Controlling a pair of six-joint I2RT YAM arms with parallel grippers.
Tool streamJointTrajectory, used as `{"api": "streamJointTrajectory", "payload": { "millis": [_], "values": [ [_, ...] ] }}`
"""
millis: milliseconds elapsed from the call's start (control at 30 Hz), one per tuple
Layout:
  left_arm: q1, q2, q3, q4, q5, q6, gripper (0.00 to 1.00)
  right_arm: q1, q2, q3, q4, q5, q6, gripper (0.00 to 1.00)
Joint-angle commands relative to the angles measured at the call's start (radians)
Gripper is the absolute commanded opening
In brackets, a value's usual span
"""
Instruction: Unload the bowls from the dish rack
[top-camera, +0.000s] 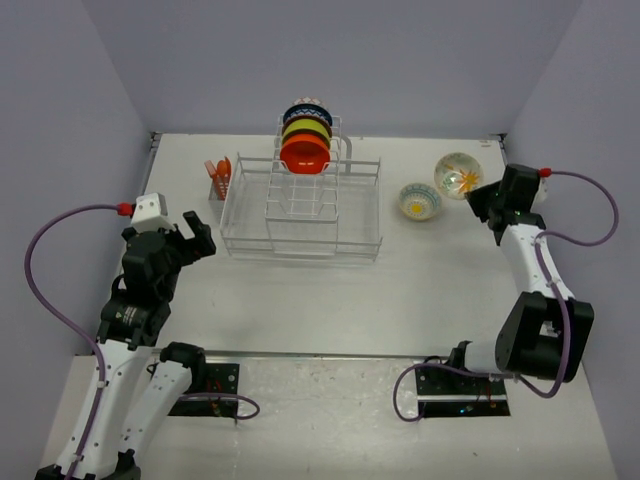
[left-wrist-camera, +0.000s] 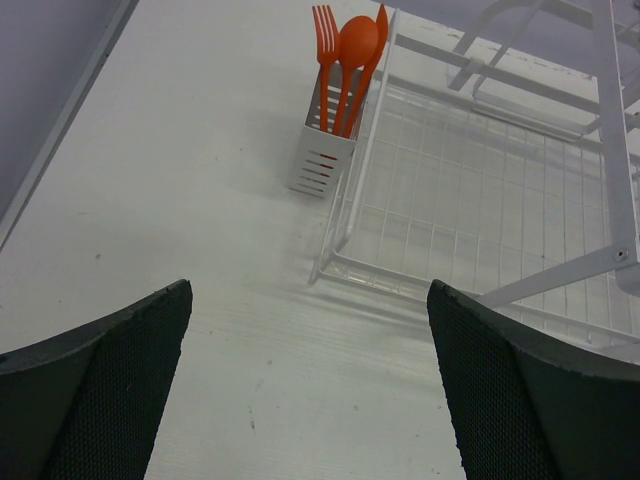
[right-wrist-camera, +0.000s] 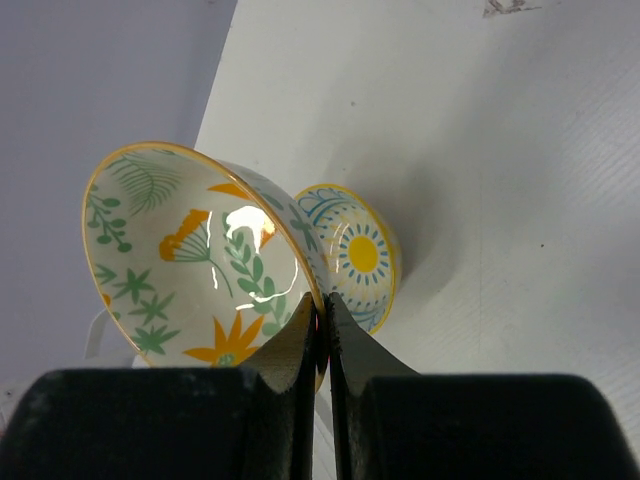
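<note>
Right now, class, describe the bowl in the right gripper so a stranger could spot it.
From the large white wire dish rack, look right to the right gripper. It pinches the rim of a cream bowl with orange flowers and green leaves inside; the neighbouring bowl shows a yellow sun instead.

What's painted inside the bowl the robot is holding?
The bowl has green leaves and orange flowers on cream; the right wrist view shows it best.

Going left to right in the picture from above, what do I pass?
Left gripper → orange utensils in a white cup → big white wire dish rack → small yellow-rimmed sunburst bowl → cream floral bowl, held by the right gripper.
</note>
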Motion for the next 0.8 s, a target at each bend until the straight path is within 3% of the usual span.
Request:
{"api": "streamJointTrajectory", "payload": {
  "millis": [0, 267, 767],
  "values": [
    [-0.004, 0.005, -0.004, 0.040, 0.009, 0.015, 1.00, 0.011, 0.061, 0.103, 0.055, -0.041, -0.069, 0.00],
    [-0.004, 0.011, -0.004, 0.039, 0.005, 0.013, 1.00, 0.037, 0.243, 0.224, -0.005, -0.159, -0.195, 0.00],
    [-0.004, 0.016, -0.004, 0.037, 0.000, 0.012, 1.00, 0.092, 0.434, 0.361, -0.106, -0.149, -0.313, 0.00]
  ]
}}
